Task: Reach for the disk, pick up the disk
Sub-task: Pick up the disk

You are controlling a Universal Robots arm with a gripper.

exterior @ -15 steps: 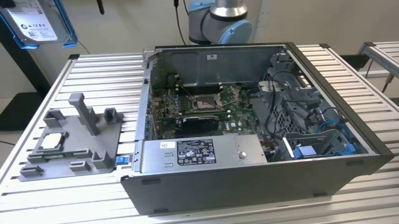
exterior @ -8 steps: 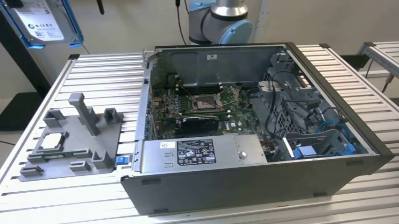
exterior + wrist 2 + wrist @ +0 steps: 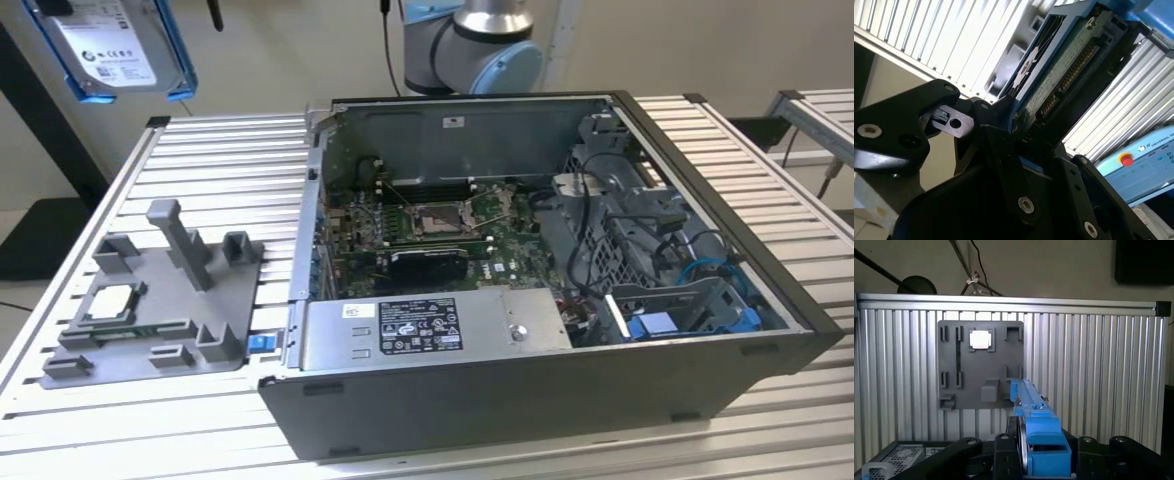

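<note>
The disk, a silver-grey drive with a white label and a blue bracket, hangs high above the table's far corner at the exterior view's left. In the first wrist view it stands edge-on, its blue bracket rising between the black fingers. The second wrist view faces its green circuit-board side. My gripper is shut on the disk, holding it well clear of the table.
Below the disk lies a grey fixture plate with upright posts and a small square processor chip. An open computer case with a power-supply box fills the slatted table's middle. The arm's base stands behind it.
</note>
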